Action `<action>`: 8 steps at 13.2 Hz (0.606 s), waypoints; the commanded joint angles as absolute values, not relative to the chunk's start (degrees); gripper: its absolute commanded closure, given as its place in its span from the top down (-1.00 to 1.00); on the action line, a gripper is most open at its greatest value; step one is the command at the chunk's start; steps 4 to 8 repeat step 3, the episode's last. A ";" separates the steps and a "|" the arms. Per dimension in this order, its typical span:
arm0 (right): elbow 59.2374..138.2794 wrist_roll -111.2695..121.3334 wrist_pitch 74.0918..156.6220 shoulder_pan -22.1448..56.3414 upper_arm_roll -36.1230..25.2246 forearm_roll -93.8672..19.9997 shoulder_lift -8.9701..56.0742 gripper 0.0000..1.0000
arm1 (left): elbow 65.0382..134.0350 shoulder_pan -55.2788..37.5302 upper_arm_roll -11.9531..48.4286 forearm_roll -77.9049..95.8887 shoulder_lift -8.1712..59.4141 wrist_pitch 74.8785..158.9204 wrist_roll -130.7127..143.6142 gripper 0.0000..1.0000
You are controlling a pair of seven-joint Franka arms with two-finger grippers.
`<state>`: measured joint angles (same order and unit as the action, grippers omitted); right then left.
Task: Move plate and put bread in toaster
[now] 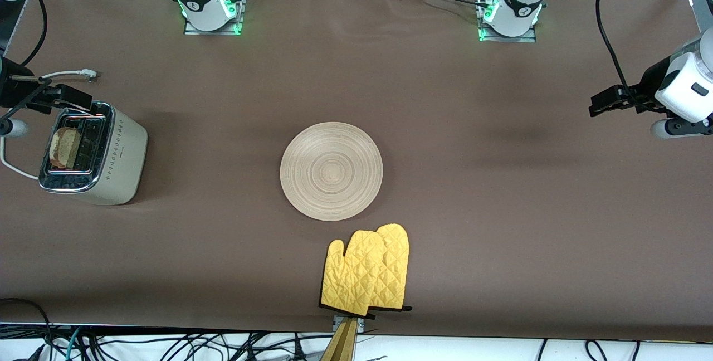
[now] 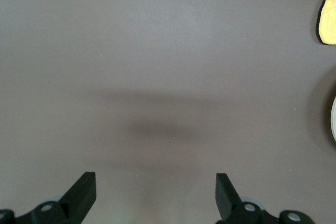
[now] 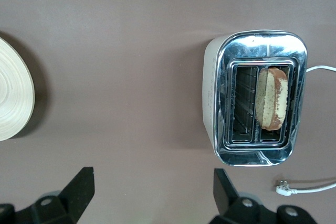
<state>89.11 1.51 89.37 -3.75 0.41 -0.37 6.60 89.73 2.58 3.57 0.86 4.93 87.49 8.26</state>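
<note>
The round pale wooden plate (image 1: 331,170) lies in the middle of the table, and its rim shows in the right wrist view (image 3: 13,95). The cream toaster (image 1: 94,152) with a chrome top (image 3: 257,95) stands toward the right arm's end. The bread (image 1: 66,147) stands upright in one slot (image 3: 274,103); the other slot is empty. My right gripper (image 1: 58,98) hangs open over bare table beside the toaster, nothing between its fingers (image 3: 154,190). My left gripper (image 1: 604,102) waits open and empty over bare table at the left arm's end (image 2: 156,192).
A pair of yellow quilted oven mitts (image 1: 367,269) lies nearer the front camera than the plate, by the table's edge; a corner shows in the left wrist view (image 2: 328,14). The toaster's white cord and plug (image 1: 83,74) lie on the table beside it (image 3: 283,186).
</note>
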 commanded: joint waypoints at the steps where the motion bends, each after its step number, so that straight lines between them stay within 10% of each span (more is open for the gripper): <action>1: 87.71 2.28 89.03 -4.22 1.14 0.35 7.12 1.00 | 89.30 3.08 3.87 2.02 4.92 86.75 8.53 1.00; 8: 87.71 2.29 89.03 -4.22 1.14 0.35 7.12 1.00 | 89.30 3.08 3.87 2.02 4.92 86.75 8.44 1.00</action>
